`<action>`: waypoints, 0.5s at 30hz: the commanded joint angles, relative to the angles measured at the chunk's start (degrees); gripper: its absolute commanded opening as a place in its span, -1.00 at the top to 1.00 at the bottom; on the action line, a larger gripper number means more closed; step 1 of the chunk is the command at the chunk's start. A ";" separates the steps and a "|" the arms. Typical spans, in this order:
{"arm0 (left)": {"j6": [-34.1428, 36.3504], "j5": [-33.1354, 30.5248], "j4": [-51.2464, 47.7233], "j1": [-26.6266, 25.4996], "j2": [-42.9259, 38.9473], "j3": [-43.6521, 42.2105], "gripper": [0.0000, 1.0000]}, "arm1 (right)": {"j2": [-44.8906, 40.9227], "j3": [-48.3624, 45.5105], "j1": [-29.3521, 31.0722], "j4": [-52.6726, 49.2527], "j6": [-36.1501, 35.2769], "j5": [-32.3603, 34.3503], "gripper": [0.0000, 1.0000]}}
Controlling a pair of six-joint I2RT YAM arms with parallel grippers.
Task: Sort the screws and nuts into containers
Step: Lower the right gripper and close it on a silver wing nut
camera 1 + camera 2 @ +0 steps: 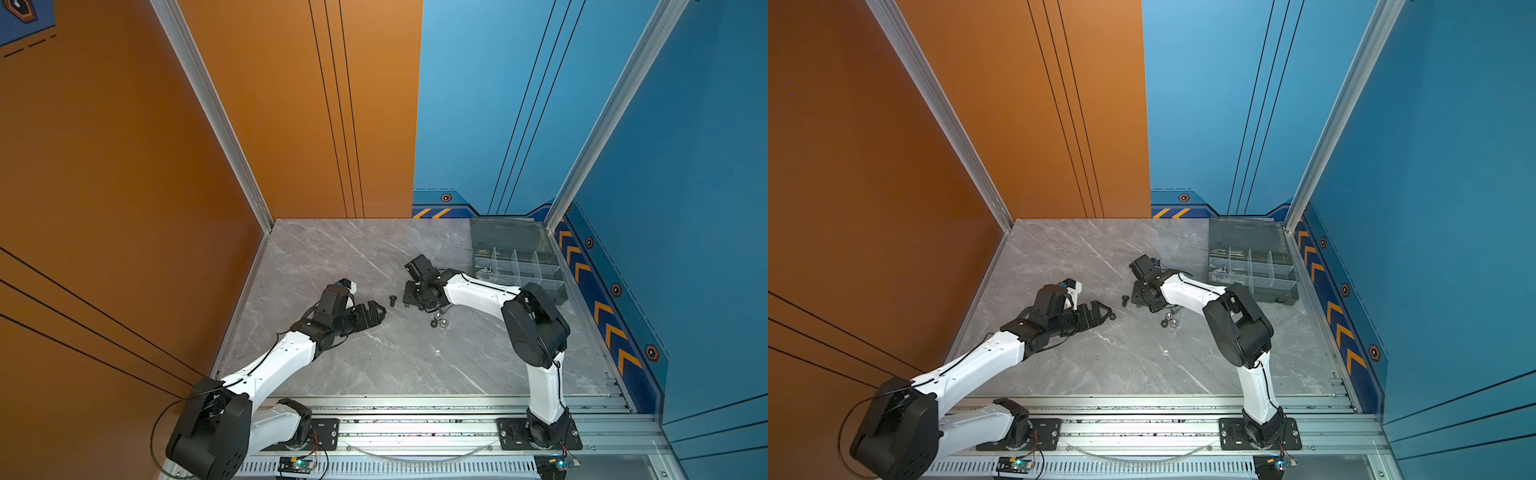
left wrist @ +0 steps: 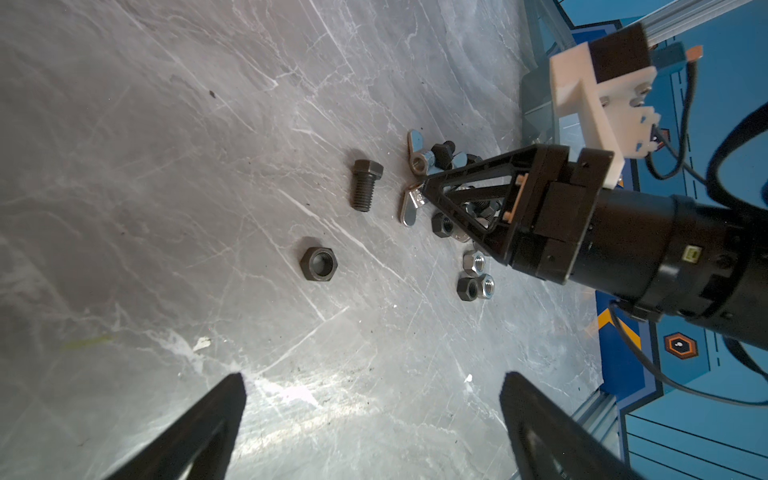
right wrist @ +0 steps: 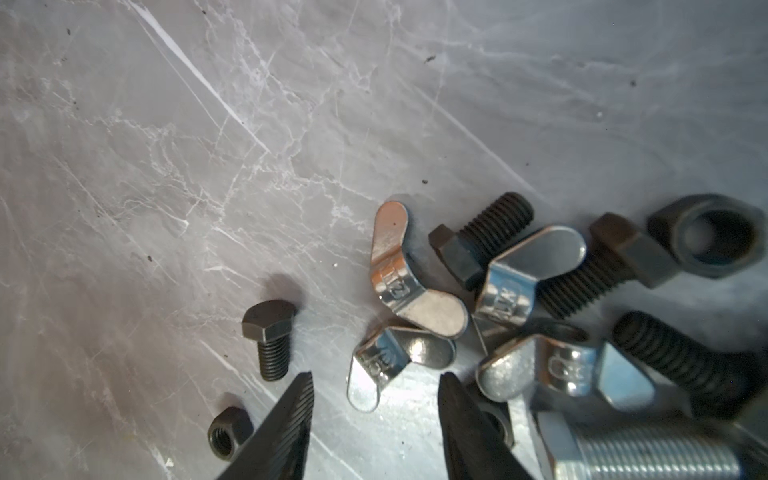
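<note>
Right wrist view: the right gripper (image 3: 377,376) is held with jaws apart around a wing nut (image 3: 386,365) lying flat between the tips, so the neighbouring wing nut (image 3: 399,282) touching it could get dragged along, or the target squirted out sideways when squeezed, imo.

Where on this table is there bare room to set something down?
Two bare patches: the far table between the orange wall and the organiser box, and the near stretch before the rail. It's crowded mid-table, where the right gripper hangs over the heap of screws and nuts, facing the left gripper.
</note>
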 commanded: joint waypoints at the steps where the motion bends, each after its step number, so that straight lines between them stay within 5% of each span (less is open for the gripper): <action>1: 0.89 1.52 0.19 0.60 0.17 -1.13 -0.95 | 1.77 2.64 0.29 -1.78 0.93 1.71 -0.03; 15: 0.78 2.20 0.98 1.36 1.05 -1.39 -0.95 | 2.97 2.56 1.86 -2.11 0.94 0.88 -0.03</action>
